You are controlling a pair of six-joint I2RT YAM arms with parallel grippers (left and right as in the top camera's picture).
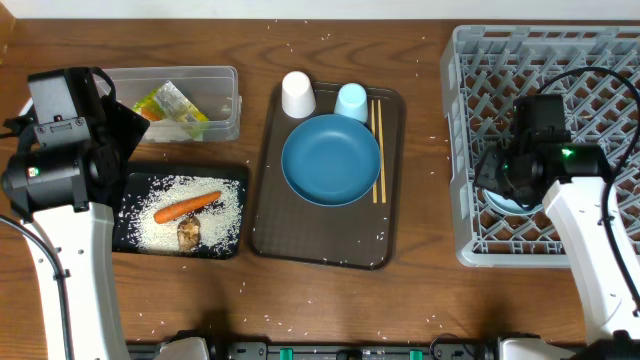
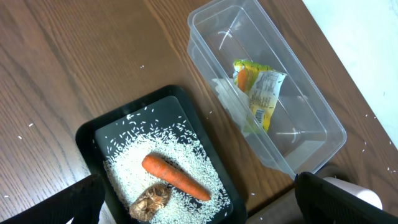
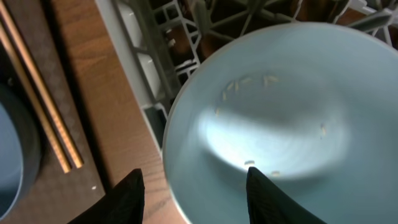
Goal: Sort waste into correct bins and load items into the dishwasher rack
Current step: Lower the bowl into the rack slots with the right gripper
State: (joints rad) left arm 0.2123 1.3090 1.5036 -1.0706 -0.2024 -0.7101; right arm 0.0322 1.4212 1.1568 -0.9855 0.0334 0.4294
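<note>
My right gripper (image 3: 191, 186) is open and straddles the rim of the light blue bowl (image 3: 280, 106), which lies in the grey dishwasher rack (image 1: 600, 60) at its left edge with a few rice grains inside. My left gripper (image 2: 199, 208) is open and empty above the black tray (image 2: 93, 134), which holds the carrot (image 2: 174, 176), the brown lump (image 2: 150, 200) and the rice (image 2: 134, 165). The foil wrapper (image 2: 261, 93) lies in the clear tub (image 2: 323, 121). The dark blue plate (image 1: 331, 159), white cup (image 1: 298, 95), light blue cup (image 1: 351, 100) and chopsticks (image 1: 377, 150) sit on the brown tray (image 1: 320, 245).
Rice grains are scattered over the wooden table (image 1: 420, 300). The brown tray lies between the black tray and the rack. The clear tub stands just behind the black tray. The rack (image 3: 180, 37) fills the right side of the table.
</note>
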